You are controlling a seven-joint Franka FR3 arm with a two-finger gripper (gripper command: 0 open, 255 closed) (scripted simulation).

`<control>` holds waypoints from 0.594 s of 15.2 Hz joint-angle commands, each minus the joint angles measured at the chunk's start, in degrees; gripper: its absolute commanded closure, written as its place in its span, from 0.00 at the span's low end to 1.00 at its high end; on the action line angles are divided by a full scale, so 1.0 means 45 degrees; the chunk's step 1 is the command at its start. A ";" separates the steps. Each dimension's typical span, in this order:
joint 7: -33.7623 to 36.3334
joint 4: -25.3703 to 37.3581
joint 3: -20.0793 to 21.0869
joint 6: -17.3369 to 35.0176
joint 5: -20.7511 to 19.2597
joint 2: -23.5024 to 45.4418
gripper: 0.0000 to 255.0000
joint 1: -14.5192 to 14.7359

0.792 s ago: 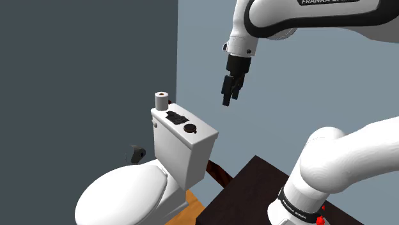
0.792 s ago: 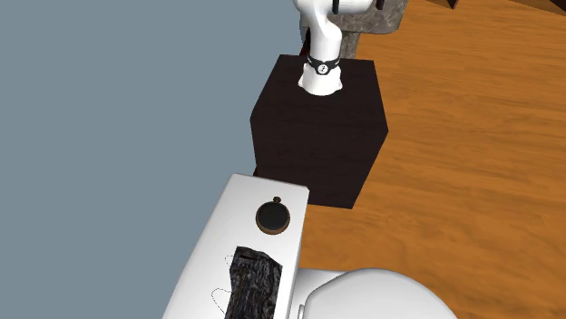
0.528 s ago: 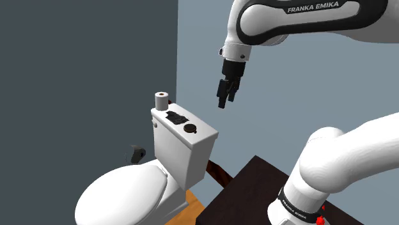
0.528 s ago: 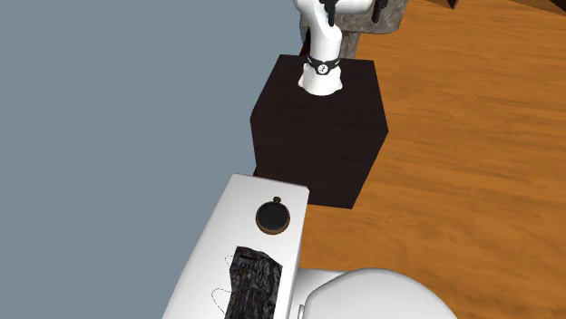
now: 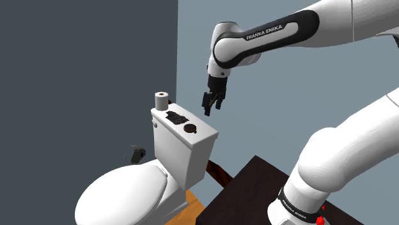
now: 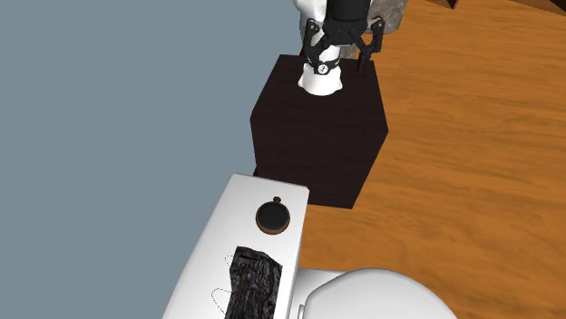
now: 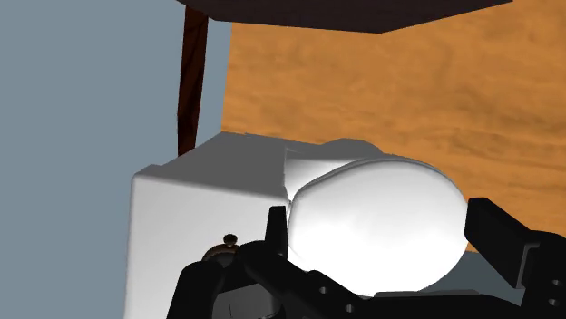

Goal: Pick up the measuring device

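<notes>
The measuring device (image 5: 190,128) is a small round black dial with a knob on top. It lies flat on the white toilet tank lid (image 5: 203,130), at the end nearest the stand. It also shows in the second exterior view (image 6: 273,217), and its knob peeks out beside a finger in the wrist view (image 7: 228,243). My gripper (image 5: 208,109) hangs in the air above and to the right of the dial, well clear of the lid. Its fingers stand apart with nothing between them, as the second exterior view (image 6: 340,54) and the wrist view (image 7: 381,237) show.
A rough black lump (image 5: 176,117) lies mid-lid and a toilet paper roll (image 5: 162,100) stands at the far end. The closed toilet seat (image 5: 121,192) is below. The dark stand (image 6: 317,127) sits close to the tank on a wooden floor (image 6: 472,163). Grey-blue walls are behind.
The arm has swung the gripper left and lower in the shoulder view, closer to the tank lid. The gripper has come into the second exterior view's top. The dial has not moved.
</notes>
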 commanded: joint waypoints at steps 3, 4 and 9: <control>0.0121 0.0299 -0.0095 0.1534 -0.0253 0.1775 0.00 -0.0274; 0.0169 0.0442 -0.0113 0.1869 -0.0315 0.2244 0.00 -0.0336; 0.0441 0.1403 -0.0253 0.3346 -0.0644 0.4626 0.00 -0.0608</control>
